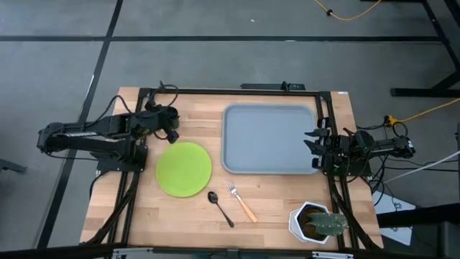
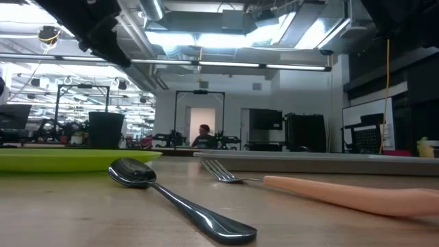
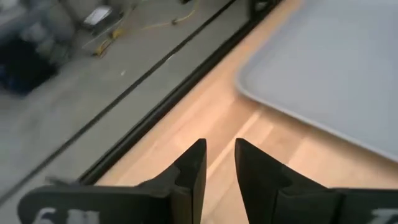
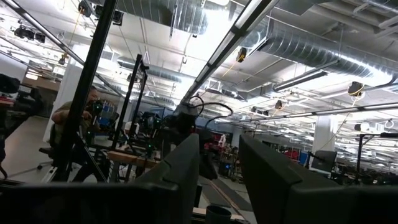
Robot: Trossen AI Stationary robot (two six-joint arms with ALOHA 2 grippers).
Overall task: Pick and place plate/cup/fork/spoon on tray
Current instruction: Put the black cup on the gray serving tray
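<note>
The lime-green plate lies flat on the table's left half. The dark cup stands upright on the table just beyond the plate's far edge and also shows in the low view. The dark spoon and the orange-handled fork lie side by side near the front edge. The grey-blue tray lies at the far right with nothing on it. My left gripper hovers above the cup, its fingers a narrow gap apart and empty. My right gripper waits open at the tray's right rim.
A white hexagonal pot with a cactus stands at the near right corner. Bare wood lies between the plate and the tray. A black frame runs along the table's edges. A person shows in the room beyond the table.
</note>
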